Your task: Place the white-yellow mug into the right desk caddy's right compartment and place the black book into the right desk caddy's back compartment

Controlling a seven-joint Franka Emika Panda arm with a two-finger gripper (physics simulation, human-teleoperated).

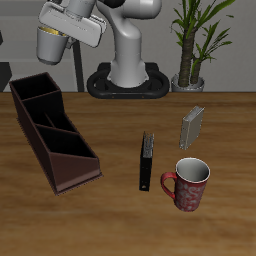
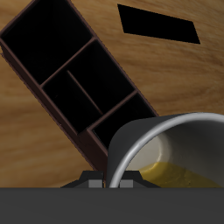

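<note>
My gripper (image 1: 52, 33) is shut on the white-yellow mug (image 1: 47, 44) and holds it high in the air, above the far end of the right desk caddy (image 1: 52, 128). In the wrist view the mug (image 2: 179, 144) shows tilted, with its yellow inside, and it hides part of the caddy's (image 2: 77, 77) squarish end section just below it. The black book (image 1: 147, 161) stands upright on the table, apart from the caddy and nearer the table's front edge; it also shows in the wrist view (image 2: 157, 24).
A dark red speckled mug (image 1: 188, 185) stands near the table's front edge beside the black book. A small grey book (image 1: 192, 126) stands farther back. The robot's base (image 1: 128, 78) and a potted plant (image 1: 195, 45) are at the table's back.
</note>
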